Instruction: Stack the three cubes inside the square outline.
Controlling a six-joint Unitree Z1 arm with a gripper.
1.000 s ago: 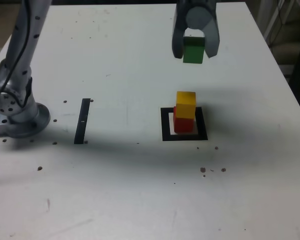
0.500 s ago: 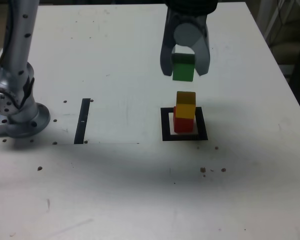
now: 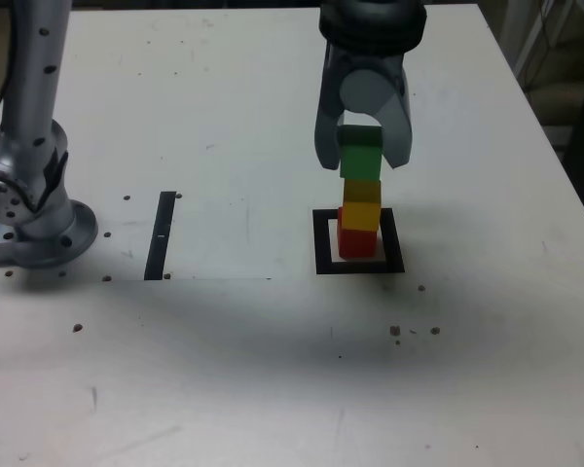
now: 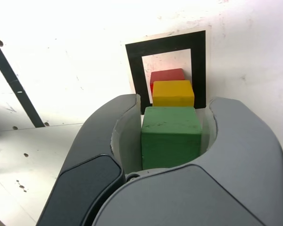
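Table [image 3: 243, 88] surface, white and scuffed, carries little besides the task pieces: a thin black strip [image 3: 160, 235] lies flat well to the exterior view's left of the stack, and the arm's grey base [image 3: 34, 209] stands at the left edge. Small dark specks dot the near part of the tabletop. Nothing stands between the camera and the stack; only the gripper's own fingers flank the top block.

The square outline [image 3: 321, 243], a thick black frame with a pale centre, lies right of the middle. Inside it sits the red cube [image 3: 355, 243], with the yellow cube [image 3: 362, 209] directly on top, shifted slightly toward the right. The green cube [image 3: 360, 156] is at the top of the column; whether its underside rests on the yellow one or hangs just above it cannot be told.

The gripper [image 3: 362, 161] points straight down, its two grey fingers clasped against the green cube's left and right faces. In the wrist view the green cube [image 4: 170, 136] fills the space between the curved fingers, with the yellow cube [image 4: 172, 92] and a sliver of the red cube [image 4: 165, 75] visible beyond it within the outline [image 4: 134, 66].
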